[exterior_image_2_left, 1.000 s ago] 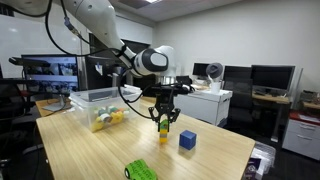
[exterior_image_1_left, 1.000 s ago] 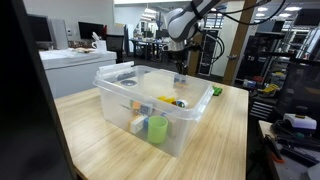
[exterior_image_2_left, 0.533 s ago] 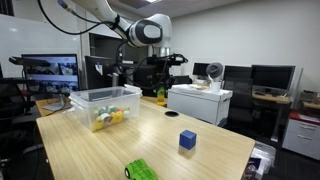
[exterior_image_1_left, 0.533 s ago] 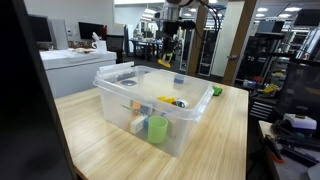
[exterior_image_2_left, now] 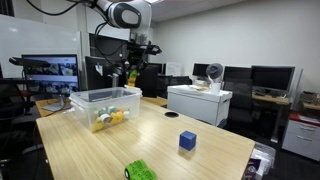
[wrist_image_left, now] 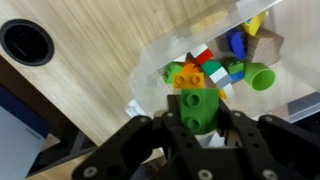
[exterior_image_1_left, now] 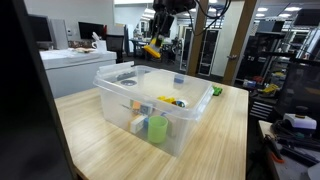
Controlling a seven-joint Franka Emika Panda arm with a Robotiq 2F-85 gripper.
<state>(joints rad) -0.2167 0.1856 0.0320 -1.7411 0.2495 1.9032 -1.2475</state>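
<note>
My gripper [wrist_image_left: 197, 118] is shut on a stack of toy bricks [wrist_image_left: 194, 98], green at the near end with orange above it. In both exterior views the arm holds the stack of toy bricks [exterior_image_1_left: 152, 48] [exterior_image_2_left: 131, 74] high in the air over the clear plastic bin [exterior_image_1_left: 150, 105] [exterior_image_2_left: 105, 100]. In the wrist view the bin's inside lies below, with several coloured toys [wrist_image_left: 235, 55] and a green cup [wrist_image_left: 262, 77]. A blue block [exterior_image_2_left: 187, 140] stays on the wooden table [exterior_image_2_left: 170, 150], far from the gripper.
A green object [exterior_image_2_left: 140, 170] lies at the table's near edge. A small green piece [exterior_image_1_left: 216, 91] sits at the table's far corner. A round black hole [wrist_image_left: 25, 42] is set in the tabletop beside the bin. Desks, monitors and shelving ring the table.
The arm has risen from just above the table beside the blue block and swung across, carrying the brick stack to a high spot over the bin.
</note>
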